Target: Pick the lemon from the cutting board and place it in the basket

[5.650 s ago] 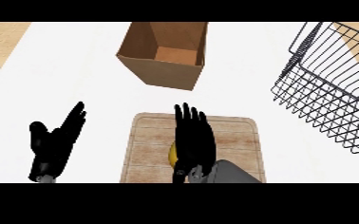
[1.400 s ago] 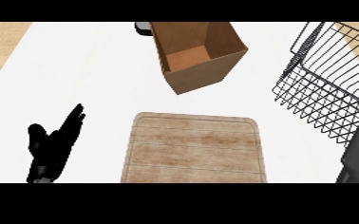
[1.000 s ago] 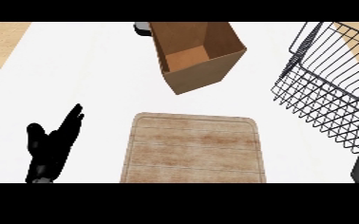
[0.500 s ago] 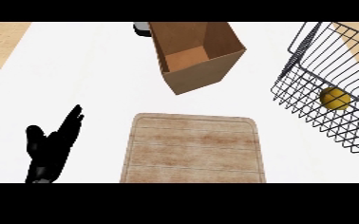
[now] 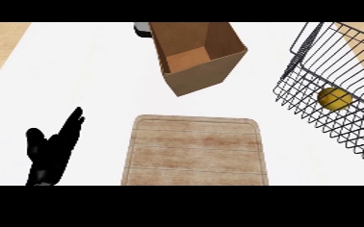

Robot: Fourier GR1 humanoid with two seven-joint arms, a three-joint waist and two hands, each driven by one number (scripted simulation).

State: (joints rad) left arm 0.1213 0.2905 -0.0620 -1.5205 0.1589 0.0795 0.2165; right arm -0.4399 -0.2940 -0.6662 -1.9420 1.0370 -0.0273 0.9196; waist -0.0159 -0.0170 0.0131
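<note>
A kitchen: white counter (image 5: 85, 77) (wooden cutting board (image 5: 195, 151) on it).

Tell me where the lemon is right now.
In the head view the lemon lies inside the wire basket at the right edge, right of the cardboard box and off the cutting board.

You are looking down on a white counter (image 5: 85, 77) that is showing a tan wooden strip at its far left corner; a wooden cutting board (image 5: 195, 150) is lying flat on it near the lower middle, its grain running crosswise; an open brown cardboard box (image 5: 195, 57) is sitting beyond the board, tilted at an angle, with a small dark object (image 5: 142, 29) peeking out just behind its far left corner. A black wire basket (image 5: 313, 91) is resting on the counter at the right edge, well apart from the board.
</note>
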